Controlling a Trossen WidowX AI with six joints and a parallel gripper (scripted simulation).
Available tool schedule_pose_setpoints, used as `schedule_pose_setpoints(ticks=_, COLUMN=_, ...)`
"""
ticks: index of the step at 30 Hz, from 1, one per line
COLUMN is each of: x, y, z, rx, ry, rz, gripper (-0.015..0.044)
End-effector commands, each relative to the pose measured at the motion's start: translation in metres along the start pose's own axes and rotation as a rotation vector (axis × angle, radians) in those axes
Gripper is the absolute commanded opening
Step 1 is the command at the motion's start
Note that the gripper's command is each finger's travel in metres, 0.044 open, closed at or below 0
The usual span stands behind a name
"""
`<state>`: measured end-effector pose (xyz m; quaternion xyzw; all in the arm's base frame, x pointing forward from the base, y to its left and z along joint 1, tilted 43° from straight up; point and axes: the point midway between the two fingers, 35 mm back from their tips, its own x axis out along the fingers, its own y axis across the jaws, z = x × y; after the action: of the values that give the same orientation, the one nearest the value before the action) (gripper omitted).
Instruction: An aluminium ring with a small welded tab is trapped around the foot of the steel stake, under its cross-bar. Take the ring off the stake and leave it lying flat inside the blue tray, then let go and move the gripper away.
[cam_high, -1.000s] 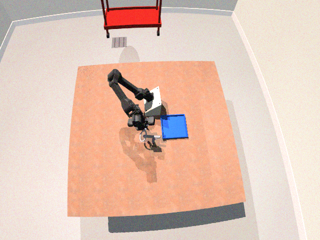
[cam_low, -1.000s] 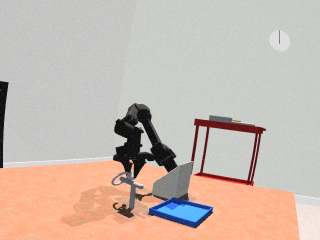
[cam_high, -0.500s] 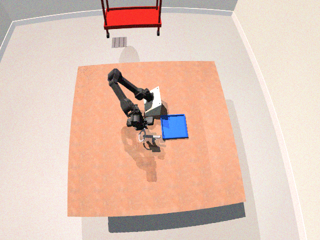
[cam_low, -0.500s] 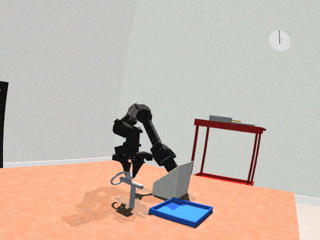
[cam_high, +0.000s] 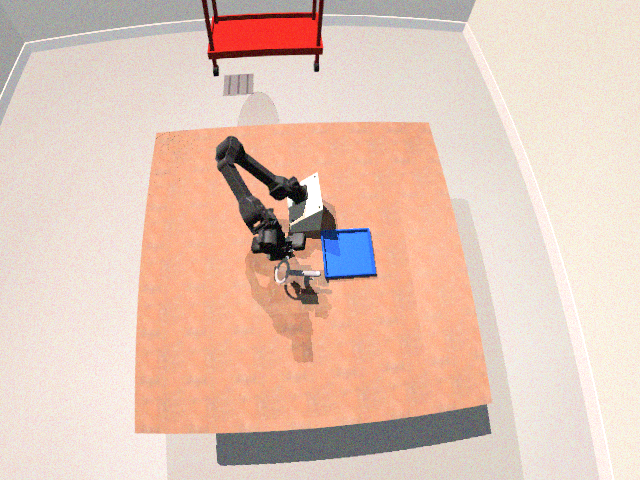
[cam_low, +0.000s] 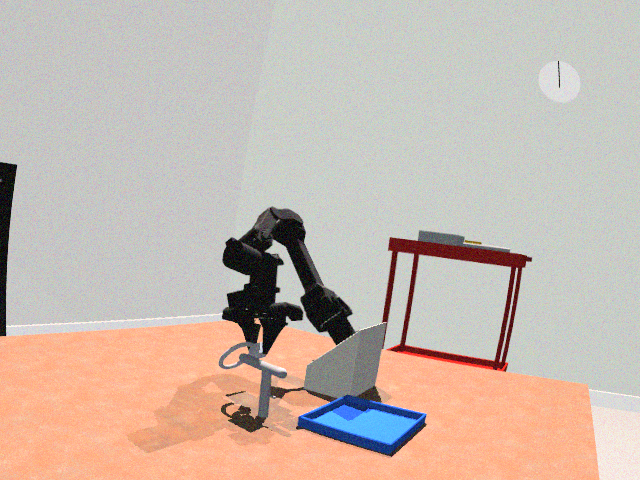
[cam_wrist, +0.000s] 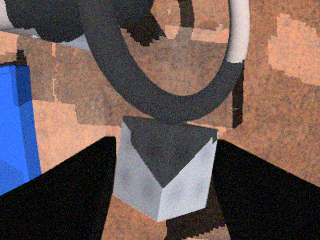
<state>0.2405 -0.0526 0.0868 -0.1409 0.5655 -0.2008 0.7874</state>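
One ring raised to the cross-bar, its release still unconfirmed

The aluminium ring (cam_high: 277, 271) (cam_low: 221, 360) (cam_wrist: 175, 107) is well above the table (cam_high: 361, 361) (cam_low: 506, 439) (cam_wrist: 290, 110), tilted, beside one end of the cross-bar (cam_high: 311, 273) (cam_low: 273, 367) (cam_wrist: 50, 20). That end overlaps the ring's opening in the wrist view, and whether the bar still passes through it cannot be told. The steel stake (cam_low: 264, 395) stands upright beneath the bar.

The step in hand appears to be working the ring over the bar's end. The next move probably calls for a small, tilted shift past that end, checked for clearance before any wide swing. Pulling too soon could catch the rim and twist the grip.

The hand (cam_high: 288, 254) (cam_low: 256, 351) (cam_wrist: 164, 148) is closed on the welded tab (cam_low: 255, 351) (cam_wrist: 165, 195), its fingers held partway apart by that block. The ring itself extends beyond the fingertips, so it may lever the tab if snagged.

The blue tray (cam_high: 354, 258) (cam_low: 382, 423) (cam_wrist: 12, 125) lies near the stake; the ring has yet to be levelled and laid in it.
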Motion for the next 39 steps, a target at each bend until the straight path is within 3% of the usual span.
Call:
schedule_pose_setpoints(ticks=1, x=-0.003, y=-0.002, z=0.003, rx=0.002, ry=-0.009, rz=0.006, gripper=0.0)
schedule_pose_setpoints(ticks=14, x=-0.005, y=-0.006, z=0.003, rx=0.002, ry=-0.009, rz=0.006, gripper=0.0)
schedule_pose_setpoints(ticks=39, x=-0.042, y=0.007, z=0.014, rx=0.002, ry=-0.006, rz=0.011, gripper=0.0)
